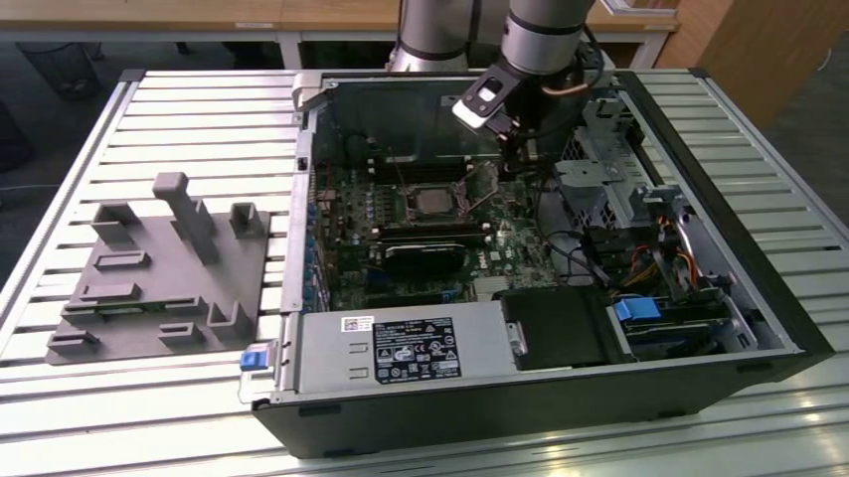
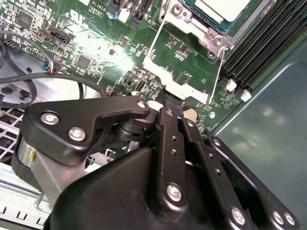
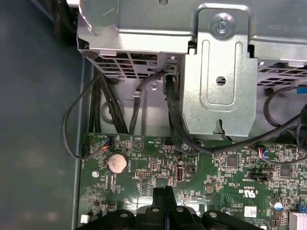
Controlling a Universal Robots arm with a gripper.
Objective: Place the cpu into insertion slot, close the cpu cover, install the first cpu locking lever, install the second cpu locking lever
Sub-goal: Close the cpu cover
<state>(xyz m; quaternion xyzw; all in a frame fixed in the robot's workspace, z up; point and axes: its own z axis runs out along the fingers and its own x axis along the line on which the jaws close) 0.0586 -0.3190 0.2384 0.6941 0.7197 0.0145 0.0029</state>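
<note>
The cpu (image 1: 427,202) lies in the insertion slot (image 1: 402,191) on the motherboard, its silvery face (image 2: 223,6) also seen in the second wrist view. The cpu cover (image 2: 173,75), a silvery frame with a window, is swung open away from the slot and stands raised (image 1: 482,179) at the slot's exterior-view right side. My gripper (image 2: 165,96) is shut, fingertips pressed together at the cover's free edge. In the first wrist view the shut fingertips (image 3: 165,192) hover above the green board. Thin metal rods (image 2: 221,61) run along the cover's sides.
The open computer case (image 1: 769,298) holds a drive cage (image 3: 220,72), black cables (image 3: 172,105), memory slots (image 2: 261,45), a black fan shroud (image 1: 422,260) and a power supply (image 1: 398,350). A coin battery (image 3: 116,163) sits on the board. A grey fixture (image 1: 159,273) lies on the slatted table.
</note>
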